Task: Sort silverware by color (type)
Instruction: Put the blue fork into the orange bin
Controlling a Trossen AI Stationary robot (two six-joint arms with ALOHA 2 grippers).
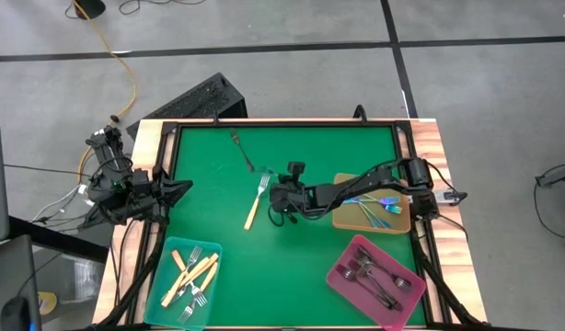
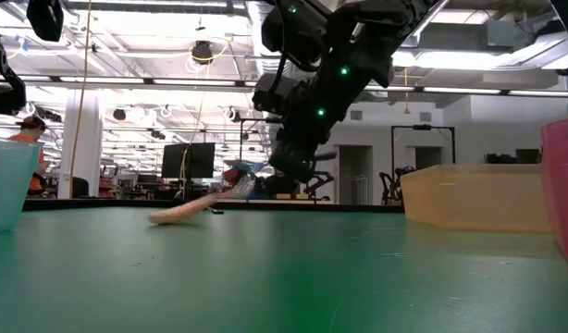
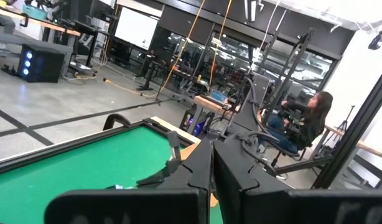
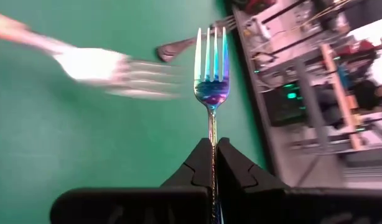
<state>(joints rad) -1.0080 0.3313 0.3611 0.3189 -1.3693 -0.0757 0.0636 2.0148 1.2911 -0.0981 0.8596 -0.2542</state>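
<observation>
My right gripper (image 1: 275,196) is over the middle of the green table (image 1: 319,257), shut on an iridescent blue-rainbow fork (image 4: 211,74) whose tines point away from the fingers. Just beyond it a cream-handled fork (image 1: 256,202) is tilted, its tines raised off the table, and a dark fork (image 1: 241,149) lies farther back. My left gripper (image 3: 211,171) is shut on nothing and stays at the table's left edge (image 1: 177,188). My right gripper pinches the iridescent fork's thin handle (image 4: 211,134) between its two fingers. The fingers come from the table's right, slanting down, and lie along the handle. The fork sticks straight out ahead of the fingers, tines foremost, clear of the table.
A teal tray (image 1: 163,276) with cream-handled forks stands at the near left. A tan tray (image 1: 404,221) with iridescent forks stands at the right under my right arm. A pink tray (image 1: 342,280) with dark forks is at the near right.
</observation>
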